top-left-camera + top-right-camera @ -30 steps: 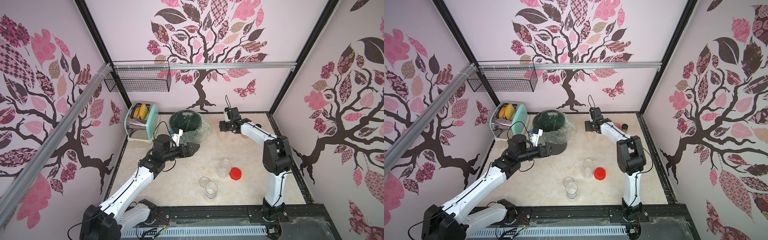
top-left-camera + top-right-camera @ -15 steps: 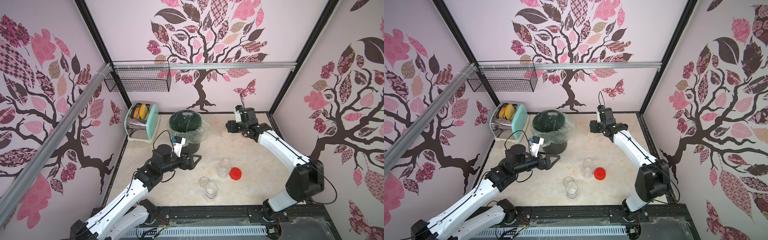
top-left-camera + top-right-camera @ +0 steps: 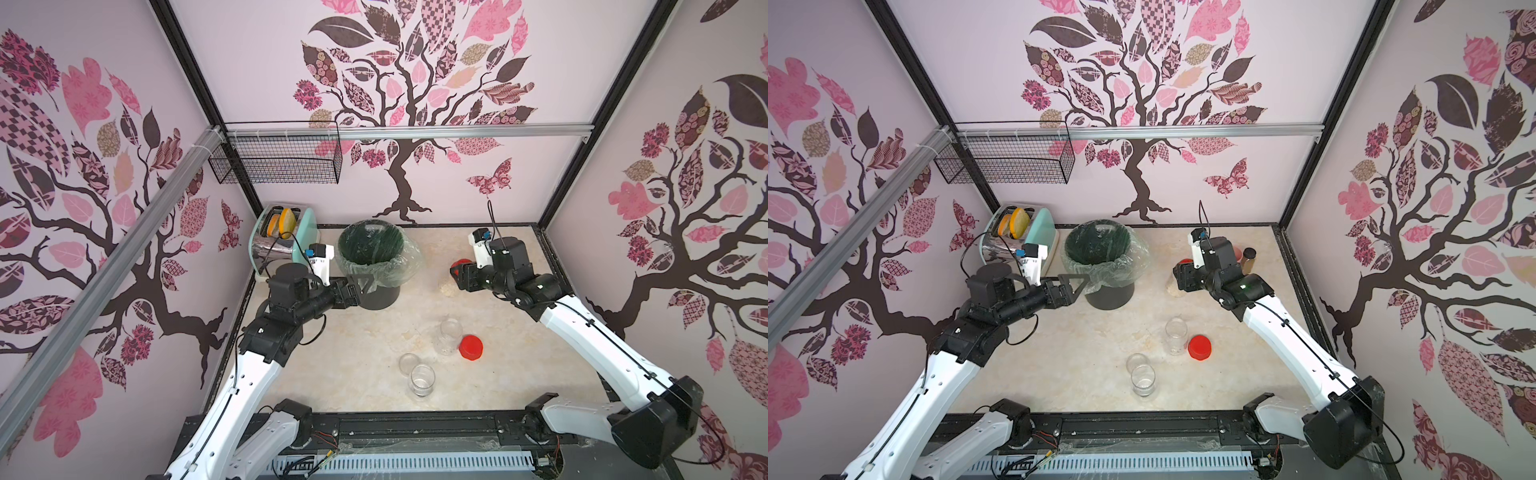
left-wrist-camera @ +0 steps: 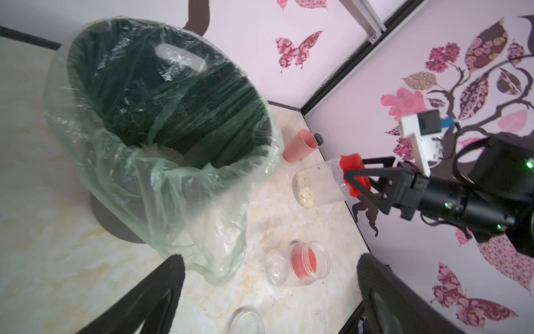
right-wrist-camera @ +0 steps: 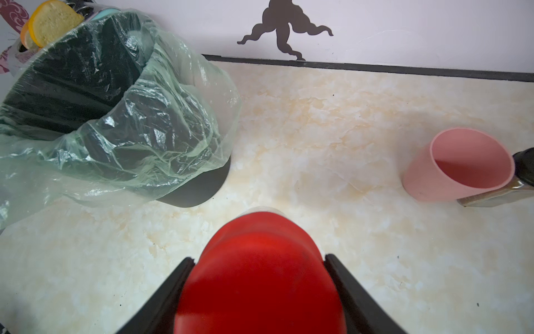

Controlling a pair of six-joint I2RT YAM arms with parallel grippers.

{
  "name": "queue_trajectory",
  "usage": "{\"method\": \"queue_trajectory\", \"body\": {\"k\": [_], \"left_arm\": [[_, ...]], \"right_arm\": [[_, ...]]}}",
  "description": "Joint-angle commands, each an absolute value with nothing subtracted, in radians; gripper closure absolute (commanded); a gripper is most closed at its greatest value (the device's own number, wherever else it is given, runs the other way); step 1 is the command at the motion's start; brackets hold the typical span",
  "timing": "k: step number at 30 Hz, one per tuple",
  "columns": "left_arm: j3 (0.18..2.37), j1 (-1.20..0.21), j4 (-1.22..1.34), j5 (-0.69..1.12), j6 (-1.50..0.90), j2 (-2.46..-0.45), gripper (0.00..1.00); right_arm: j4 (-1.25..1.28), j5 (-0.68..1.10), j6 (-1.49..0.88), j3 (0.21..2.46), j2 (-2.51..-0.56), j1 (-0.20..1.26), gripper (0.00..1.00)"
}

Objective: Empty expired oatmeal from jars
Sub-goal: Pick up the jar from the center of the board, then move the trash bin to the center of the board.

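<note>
Because the right gripper (image 5: 258,260) was clamped on the red lid (image 4: 351,164), we treated the step in hand as lid removal. The jar (image 4: 323,185) projected sideways beyond the fingertips, lid end nearest, with the oatmeal (image 4: 303,189) gathered against its far base. We judged that a sound twist needed the left gripper (image 4: 270,258), whose jaws were wide apart and held nothing, to close squarely on the clear wall just ahead of the lid. Farther ahead and to one side stood the bin (image 5: 199,188). We advised opening the jar over it, mouth raised.
</note>
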State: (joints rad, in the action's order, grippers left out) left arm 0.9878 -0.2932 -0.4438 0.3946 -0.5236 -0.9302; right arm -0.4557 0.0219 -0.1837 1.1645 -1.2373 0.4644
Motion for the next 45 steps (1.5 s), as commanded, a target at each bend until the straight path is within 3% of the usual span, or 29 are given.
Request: {"method": "queue_trajectory", "body": {"k": [1,12,24,45], "left_arm": [[1.039,-0.256,-0.456,0.414,-0.564,-1.007,0.03],[1.088,-0.263,-0.399,0.467,-0.589,-1.162,0.08],[1.091,-0.395,-0.317,0.48,-0.563,-1.24,0.12],[1.175,-0.461,-0.152,0.485,-0.619,-1.425,0.13]], "right_arm": [[-0.466,0.033,-0.19,1.168,-1.215,0.477,0.43],[-0.43,0.06,-0.185,1.145,-1.216,0.482,0.42],[-0.39,0.077,-0.194,1.111,-1.212,0.482,0.42],[-0.374,0.063,-0.195,1.073,-1.189,0.482,0.41]]}}
